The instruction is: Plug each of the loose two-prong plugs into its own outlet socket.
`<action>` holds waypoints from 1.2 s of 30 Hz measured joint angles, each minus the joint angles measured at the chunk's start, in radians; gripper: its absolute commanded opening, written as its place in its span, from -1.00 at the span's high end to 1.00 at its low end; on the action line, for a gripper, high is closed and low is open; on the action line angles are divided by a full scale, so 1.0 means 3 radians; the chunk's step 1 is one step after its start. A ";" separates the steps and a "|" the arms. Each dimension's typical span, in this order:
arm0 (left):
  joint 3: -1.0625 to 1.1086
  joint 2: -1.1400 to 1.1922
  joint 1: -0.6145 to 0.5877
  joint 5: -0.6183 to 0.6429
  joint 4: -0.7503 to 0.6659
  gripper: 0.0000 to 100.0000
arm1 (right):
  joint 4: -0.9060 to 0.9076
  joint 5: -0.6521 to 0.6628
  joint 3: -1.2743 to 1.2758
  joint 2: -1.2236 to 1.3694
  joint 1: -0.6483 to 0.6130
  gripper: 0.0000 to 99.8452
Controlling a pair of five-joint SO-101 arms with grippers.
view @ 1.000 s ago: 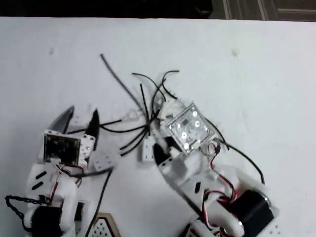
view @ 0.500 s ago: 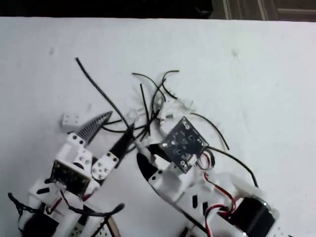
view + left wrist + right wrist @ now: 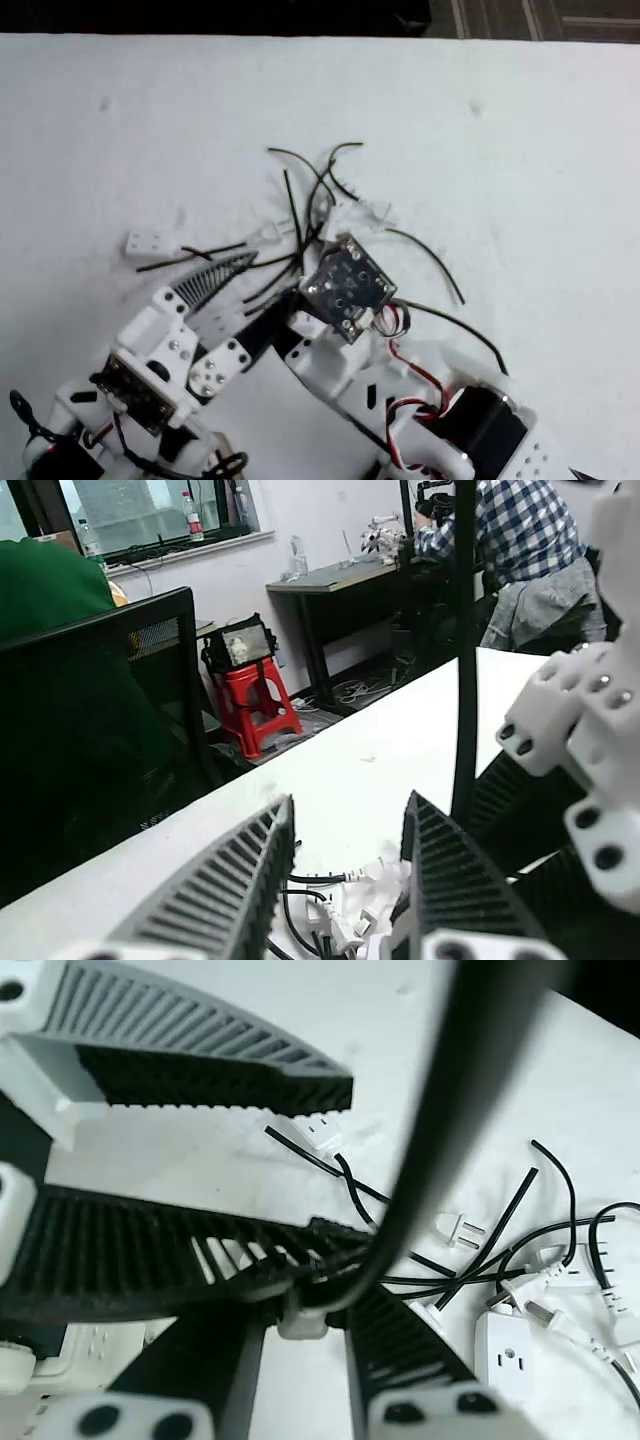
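My right gripper [image 3: 300, 1312] is shut on a white two-prong plug [image 3: 302, 1322]. Its black cable [image 3: 455, 1080] rises steeply past the camera, and the same cable [image 3: 462, 650] stands upright in the left wrist view. My left gripper [image 3: 268, 285] is open, its grey and black fingers [image 3: 200, 1035] close beside the right gripper's tip. More loose plugs [image 3: 360, 212] lie in a tangle of black cables just beyond. One white socket block [image 3: 150, 242] sits to the left, and another socket [image 3: 510, 1355] lies close by the held plug.
The right arm's camera board [image 3: 345, 285] covers part of the cable tangle in the high view. Curved cable ends [image 3: 430, 260] trail off to the right. The white table [image 3: 500, 120] stretches wide behind and beside the tangle.
The left arm swung right, from beside the left socket block to the cable tangle. The right arm shifted left. The long black cable, already held by the right gripper, has been lifted upright.
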 measured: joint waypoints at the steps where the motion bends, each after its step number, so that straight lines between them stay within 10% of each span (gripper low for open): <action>1: 0.0000 0.0000 0.0000 -0.0046 0.0015 0.62 | 0.0000 0.0000 0.0000 0.0000 0.0000 0.97; 18: -0.0399 0.0000 0.0020 -0.0900 0.0650 0.62 | -0.0005 0.0000 0.0097 0.0537 -0.0005 0.97; 28: -0.0834 0.0000 -0.1811 -0.1652 0.1355 0.62 | -0.0159 0.0000 0.0097 0.0956 0.0153 0.97; 36: -0.0148 0.0000 -0.2552 -0.1667 0.1258 0.62 | -0.0353 0.0000 0.0097 0.1509 0.0174 0.97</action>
